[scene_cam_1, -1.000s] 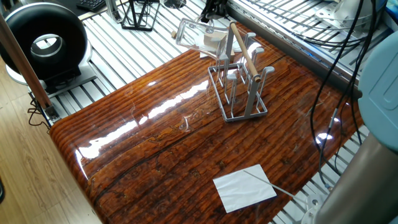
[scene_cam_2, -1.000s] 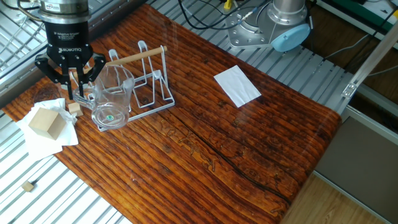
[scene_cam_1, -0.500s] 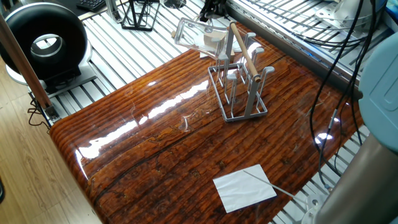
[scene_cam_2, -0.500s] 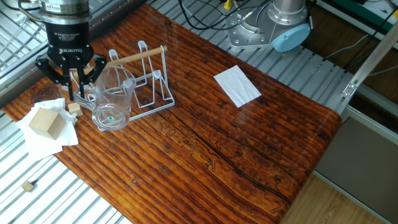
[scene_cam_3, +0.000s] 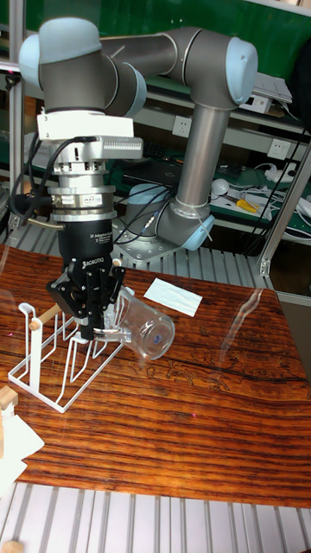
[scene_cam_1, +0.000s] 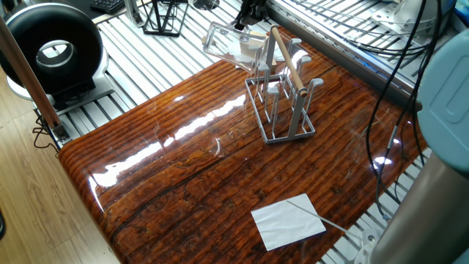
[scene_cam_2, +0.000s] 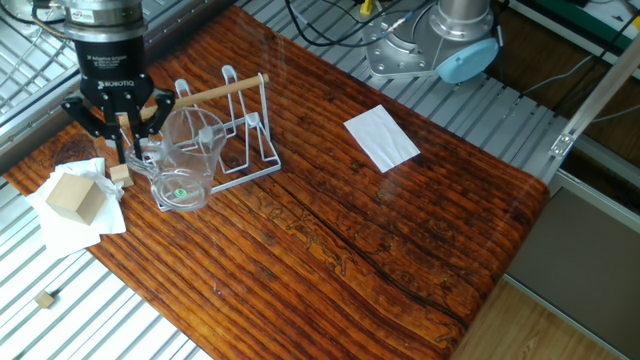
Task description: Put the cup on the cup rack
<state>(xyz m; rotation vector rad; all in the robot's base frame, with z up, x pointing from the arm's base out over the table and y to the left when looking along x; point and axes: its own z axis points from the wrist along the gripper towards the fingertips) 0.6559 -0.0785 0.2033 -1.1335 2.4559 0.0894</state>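
Cup held tilted beside rack, clear of the table.
Gripper [scene_cam_3: 93, 321] points down, fingers nearly together, pinching the handle of the cup [scene_cam_3: 145, 329]. Cup hangs well above the wooden table [scene_cam_2: 330, 230], next to the cup rack [scene_cam_2: 228, 125] at its end. Long axis close to horizontal: thick base faces outward away from the gripper, mouth toward the fingers [scene_cam_2: 125, 150].
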